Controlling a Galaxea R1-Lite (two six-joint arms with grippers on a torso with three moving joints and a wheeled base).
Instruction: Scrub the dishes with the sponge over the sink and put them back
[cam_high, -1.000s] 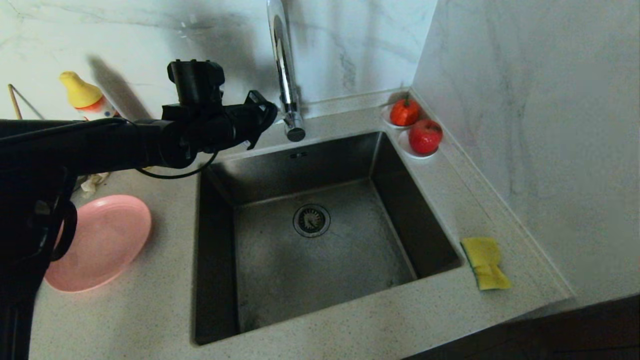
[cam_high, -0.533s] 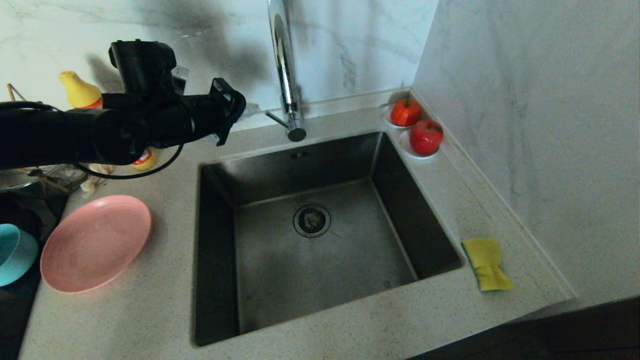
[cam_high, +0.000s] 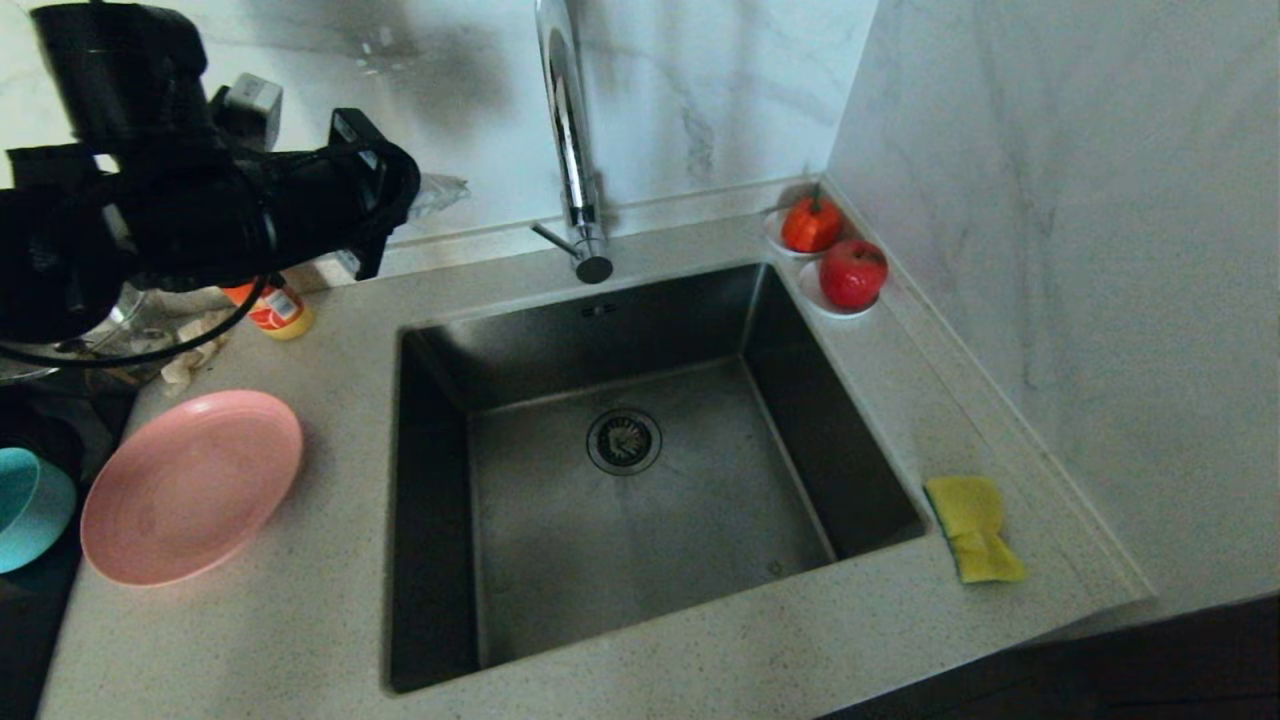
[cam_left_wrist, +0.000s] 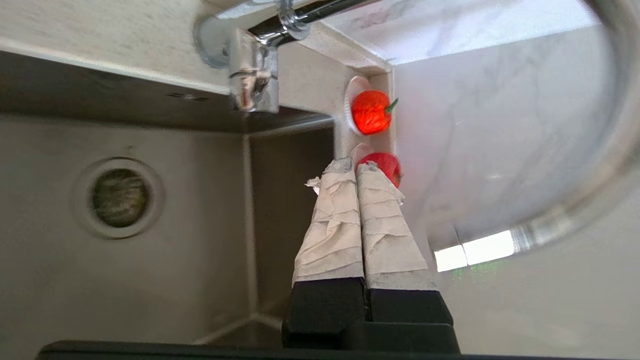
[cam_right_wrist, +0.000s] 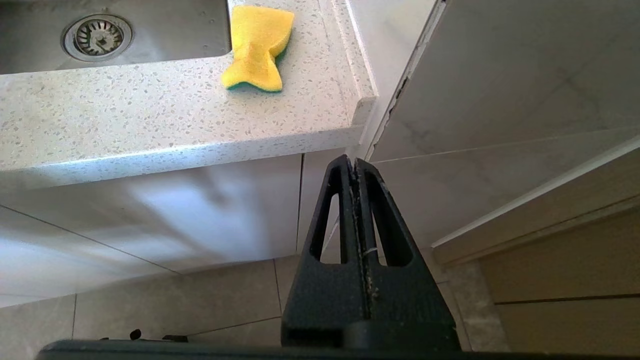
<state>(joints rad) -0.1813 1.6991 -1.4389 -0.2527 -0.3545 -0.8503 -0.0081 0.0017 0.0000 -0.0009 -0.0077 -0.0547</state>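
Observation:
The pink plate (cam_high: 190, 487) lies on the counter left of the sink (cam_high: 640, 560). Beside the plate, at the picture's left edge, sits the teal bowl (cam_high: 30, 508). Right of the sink, near the counter's front corner, lies the yellow sponge (cam_high: 972, 527) (cam_right_wrist: 257, 47), green layer down. My left gripper (cam_high: 438, 190) (cam_left_wrist: 356, 167) hangs high above the counter's back left, left of the tap (cam_high: 567, 130). Its taped fingers (cam_left_wrist: 335, 220) are shut on nothing. My right gripper (cam_right_wrist: 354, 162) is shut and empty, parked above and just beyond the counter's front edge.
Two red fruits (cam_high: 810, 225) (cam_high: 851, 273) on white saucers stand in the back right corner by the wall. A yellow-orange bottle (cam_high: 270, 308) and a beige rag (cam_high: 190, 360) sit behind the plate. The drain (cam_high: 623, 441) is in the sink floor.
My left arm has lifted and drawn back to the left, away from the sink's back left corner, uncovering the teal bowl and the bottle. Its gripper stayed shut. Nothing else moved.

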